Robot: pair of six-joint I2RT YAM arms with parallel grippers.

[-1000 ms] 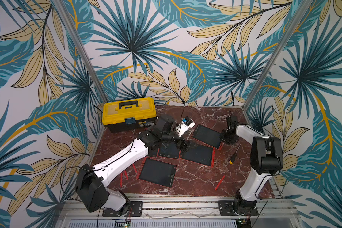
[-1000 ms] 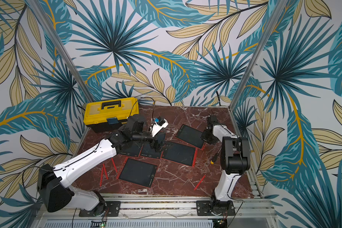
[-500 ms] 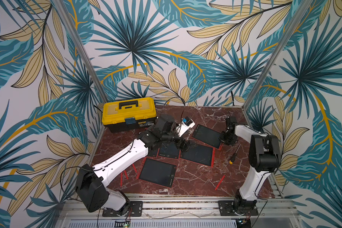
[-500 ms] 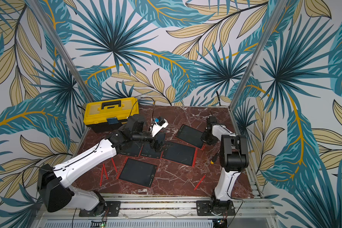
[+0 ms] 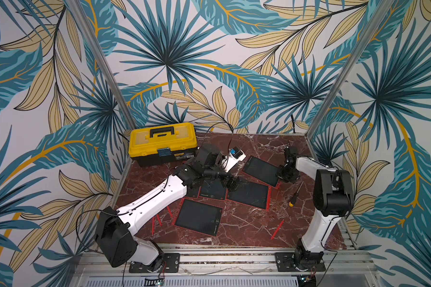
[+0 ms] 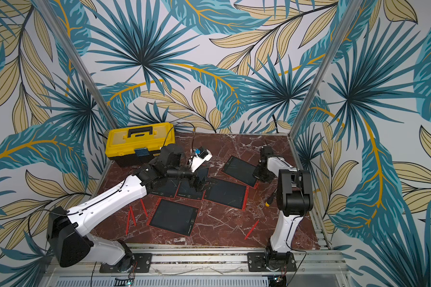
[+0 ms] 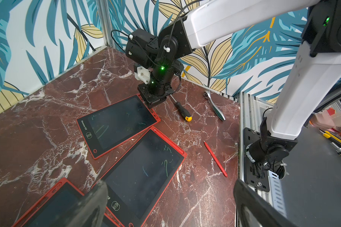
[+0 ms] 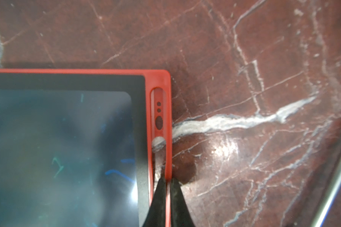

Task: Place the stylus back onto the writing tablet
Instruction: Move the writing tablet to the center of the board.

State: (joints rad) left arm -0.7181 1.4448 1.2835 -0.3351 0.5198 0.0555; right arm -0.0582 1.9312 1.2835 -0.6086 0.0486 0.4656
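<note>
Right wrist view: right hand (image 8: pixel 166 184) pinched, seemingly on the writing tablet (image 8: pixel 67 137) rim; left hand (image 7: pixel 169 186) spread apart.

Red-brown marble bench (image 5: pixel 246 231), white-veined. Back left corner: yellow toolbox (image 5: pixel 162 143) (image 6: pixel 138 143), black base and handle, lid closed. Right side: screwdriver (image 5: pixel 294 194) (image 7: pixel 182 111) lying flat, black handle, yellow butt. Chrome ratchet (image 7: pixel 215 105) near it, not touching. Palm-leaf wallpaper (image 5: pixel 164 62) on all walls; aluminium posts (image 5: pixel 102 67) at the rear corners.
</note>
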